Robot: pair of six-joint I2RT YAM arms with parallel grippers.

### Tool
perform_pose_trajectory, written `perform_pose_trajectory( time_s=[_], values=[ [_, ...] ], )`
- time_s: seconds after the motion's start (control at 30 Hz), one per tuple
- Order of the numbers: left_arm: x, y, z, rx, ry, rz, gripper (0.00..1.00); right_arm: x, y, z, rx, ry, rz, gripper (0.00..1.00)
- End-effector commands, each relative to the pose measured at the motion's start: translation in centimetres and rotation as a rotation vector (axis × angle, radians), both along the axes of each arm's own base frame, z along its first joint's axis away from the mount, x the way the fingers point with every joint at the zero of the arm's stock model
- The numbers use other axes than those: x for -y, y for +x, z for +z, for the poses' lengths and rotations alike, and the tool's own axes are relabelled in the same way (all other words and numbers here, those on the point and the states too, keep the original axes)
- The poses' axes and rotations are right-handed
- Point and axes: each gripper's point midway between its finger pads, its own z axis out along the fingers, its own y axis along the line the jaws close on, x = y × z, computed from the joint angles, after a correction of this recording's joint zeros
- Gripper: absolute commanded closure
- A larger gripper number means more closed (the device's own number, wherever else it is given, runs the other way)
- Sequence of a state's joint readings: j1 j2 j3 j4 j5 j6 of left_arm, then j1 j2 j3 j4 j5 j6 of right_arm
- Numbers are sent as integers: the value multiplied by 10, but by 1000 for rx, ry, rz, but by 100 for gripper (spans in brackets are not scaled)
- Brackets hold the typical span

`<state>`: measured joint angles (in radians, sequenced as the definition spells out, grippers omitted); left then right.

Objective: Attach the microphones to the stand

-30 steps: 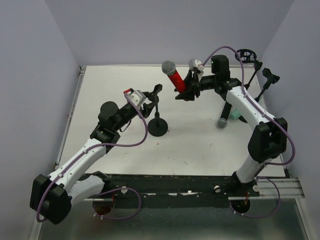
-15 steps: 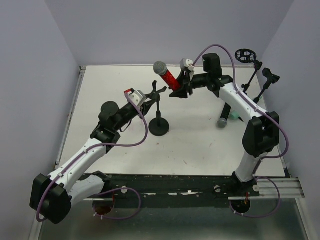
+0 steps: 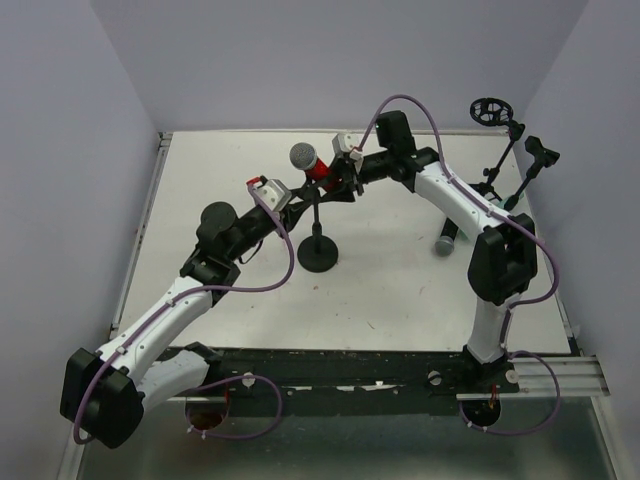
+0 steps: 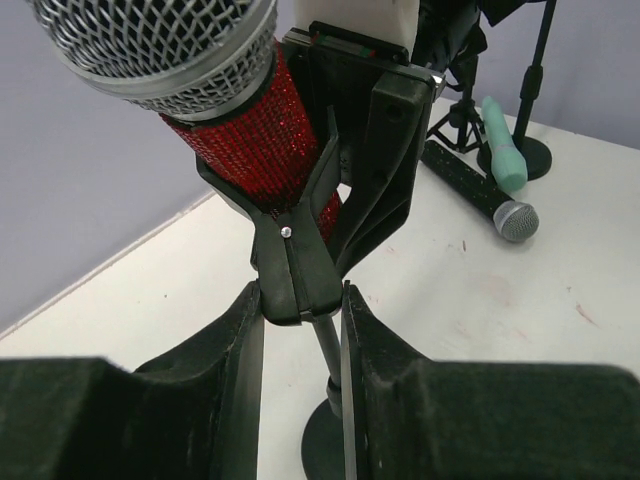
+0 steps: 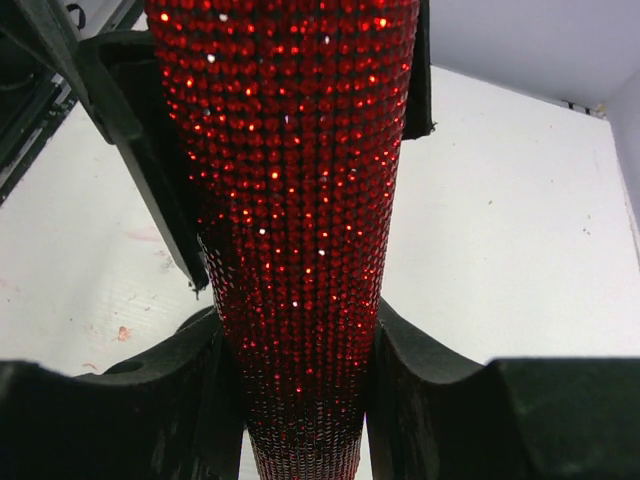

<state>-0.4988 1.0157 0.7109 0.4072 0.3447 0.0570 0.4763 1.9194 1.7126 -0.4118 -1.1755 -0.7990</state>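
Shifted left, red microphone (image 3: pixel 311 163) above white table (image 3: pixel 400 290)

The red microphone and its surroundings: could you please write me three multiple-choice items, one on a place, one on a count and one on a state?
1. Where does the body of the red microphone sit?
A. Inside the stand's clip.
B. Lying in a box.
C. Hanging from a cable.

2. How many microphones lie on the table?
A. One.
B. Two.
C. Three.

3. The left gripper is:
A. wide open.
B. out of view.
C. shut on the clip's handles.

Key:
1 A, since the left wrist view shows the clip's arms on either side of the red body.
2 B, since the black microphone and the mint-green microphone lie side by side near the far stands.
3 C, since its fingers press the handles from both sides.
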Motion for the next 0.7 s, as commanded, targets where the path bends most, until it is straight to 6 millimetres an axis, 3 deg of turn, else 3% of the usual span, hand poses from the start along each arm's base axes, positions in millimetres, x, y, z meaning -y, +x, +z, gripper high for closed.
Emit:
perform_pose_trajectory(
  time_s=[0.0,0.17,0.47,0.6,0.67],
  values=[
    [7,-7,16,23,-27,-51,80,0,-19,-8,59,15,94,84],
    [9,-10,14,7,-28,-71,80,-1,-20,1,74,31,108,84],
    [10,-10,15,-7,-32,-78,75,1,-25,-5,69,31,110,83],
    [10,-12,16,-18,-35,-83,58,1,-25,-6,56,30,107,80],
    [8,-12,17,-15,-37,-71,43,1,-24,-5,58,30,104,78]
  ],
)
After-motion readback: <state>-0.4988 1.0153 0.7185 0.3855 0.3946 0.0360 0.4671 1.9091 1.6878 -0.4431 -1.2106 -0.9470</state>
